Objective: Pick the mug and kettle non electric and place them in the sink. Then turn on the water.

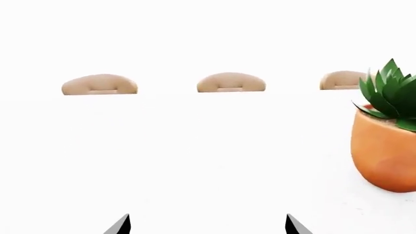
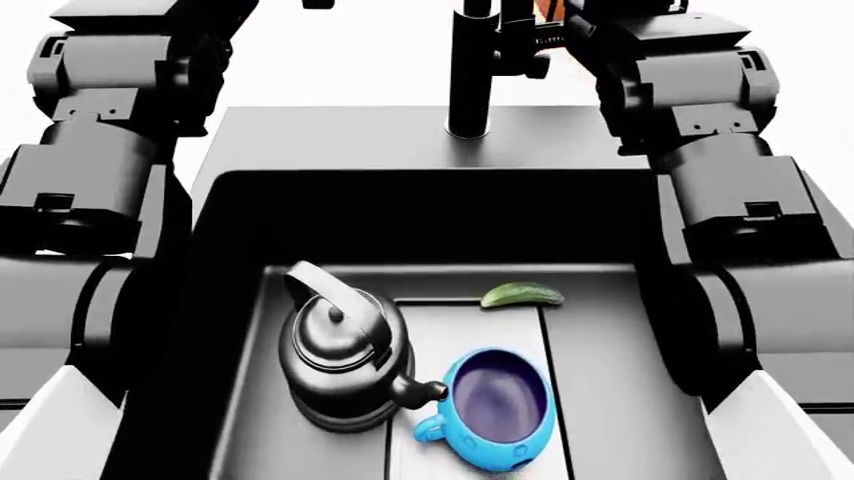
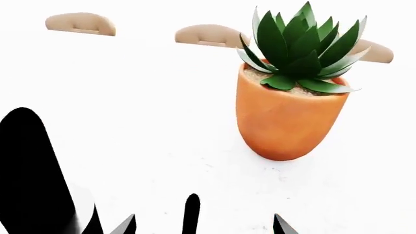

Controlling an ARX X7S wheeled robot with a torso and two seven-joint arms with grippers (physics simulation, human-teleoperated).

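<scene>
The dark grey kettle [image 2: 340, 360] stands upright in the black sink [image 2: 427, 215], on the left of its floor. The blue mug [image 2: 497, 408] sits next to it on the right, touching the spout, handle toward the kettle. Both arms reach past the sink's back edge beside the black faucet [image 2: 470, 70]. My left gripper [image 1: 208, 225] is open and empty over white countertop. My right gripper [image 3: 202, 222] is open, with a thin black bar [image 3: 192, 212], apparently the faucet's lever, standing between its fingers. The faucet's column [image 3: 32, 165] is close beside it. No water shows.
A green cucumber-like piece [image 2: 522, 294] lies in the sink behind the mug. An orange plant pot [image 3: 289, 122] with a green succulent stands on the counter beyond the right gripper, and also shows in the left wrist view [image 1: 383, 151]. Tan rounded shapes [image 1: 99, 84] line the far side.
</scene>
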